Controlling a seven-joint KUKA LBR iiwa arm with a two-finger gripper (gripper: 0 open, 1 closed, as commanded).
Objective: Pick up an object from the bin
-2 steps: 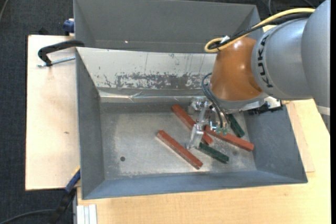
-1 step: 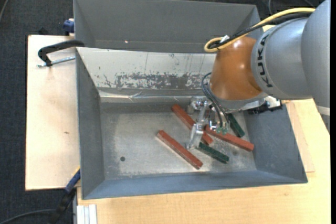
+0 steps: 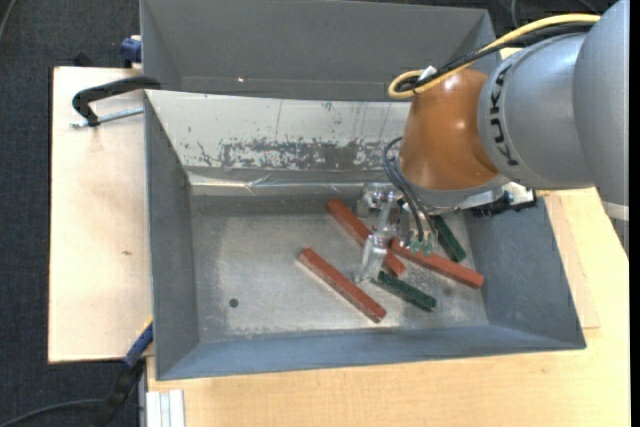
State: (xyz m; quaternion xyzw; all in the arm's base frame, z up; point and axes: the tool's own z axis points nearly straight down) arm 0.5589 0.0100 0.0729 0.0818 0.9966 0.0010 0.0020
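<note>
Within the grey bin [image 3: 168,245], the gripper [image 3: 372,260] is lowered among red and green sticks.
Just left of and below the gripper a long red bar [image 3: 338,283] is laid slantwise, with a small gap between them. A shorter red stick [image 3: 348,218] is seen up-left. To the right, another red stick [image 3: 445,268] and two green sticks [image 3: 407,291] are heaped. The gripper's opening and hold cannot be told.

The grey bin [image 3: 240,265] has long red sticks [image 3: 340,284] and small green sticks [image 3: 407,291] lying on its floor.
</note>
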